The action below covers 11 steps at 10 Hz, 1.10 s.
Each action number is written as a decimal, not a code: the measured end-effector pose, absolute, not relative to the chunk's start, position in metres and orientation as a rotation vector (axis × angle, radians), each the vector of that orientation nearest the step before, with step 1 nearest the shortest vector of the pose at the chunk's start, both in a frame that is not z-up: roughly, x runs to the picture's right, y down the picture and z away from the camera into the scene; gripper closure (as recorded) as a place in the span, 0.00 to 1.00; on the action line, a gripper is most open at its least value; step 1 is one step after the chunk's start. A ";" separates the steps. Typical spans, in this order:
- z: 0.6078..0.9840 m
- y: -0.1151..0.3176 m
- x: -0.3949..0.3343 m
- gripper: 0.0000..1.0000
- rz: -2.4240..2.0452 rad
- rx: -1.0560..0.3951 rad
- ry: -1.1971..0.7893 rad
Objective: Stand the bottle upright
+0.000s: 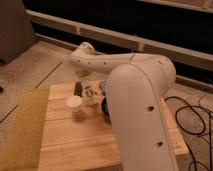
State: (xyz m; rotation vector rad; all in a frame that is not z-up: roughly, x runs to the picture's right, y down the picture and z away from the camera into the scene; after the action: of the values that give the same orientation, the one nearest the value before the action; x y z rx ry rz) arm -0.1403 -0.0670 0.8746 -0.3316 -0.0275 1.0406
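The cream-white bottle (74,106) appears to stand upright on the wooden table (75,145), its round top facing up. My gripper (83,81) hangs at the end of the white arm (130,85), just behind and slightly right of the bottle and apart from it. A dark round bowl (104,108) sits to the bottle's right, mostly hidden behind the arm.
A small dark object (78,88) stands behind the bottle, and a pale patterned object (91,95) stands between the bottle and the bowl. A yellowish strip (22,125) runs along the table's left side. Black cables (195,120) lie on the floor to the right.
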 end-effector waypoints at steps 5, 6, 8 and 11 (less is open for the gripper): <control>0.862 -0.080 -0.154 1.00 0.887 -0.330 -0.138; 0.860 -0.086 -0.155 1.00 0.880 -0.319 -0.155; 0.855 -0.099 -0.154 1.00 0.879 -0.289 -0.196; 0.848 -0.096 -0.155 1.00 0.879 -0.305 -0.277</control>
State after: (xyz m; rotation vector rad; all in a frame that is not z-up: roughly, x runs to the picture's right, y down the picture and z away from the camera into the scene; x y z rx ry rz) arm -0.1547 -0.0960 0.8476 -0.3050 -0.2774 0.8792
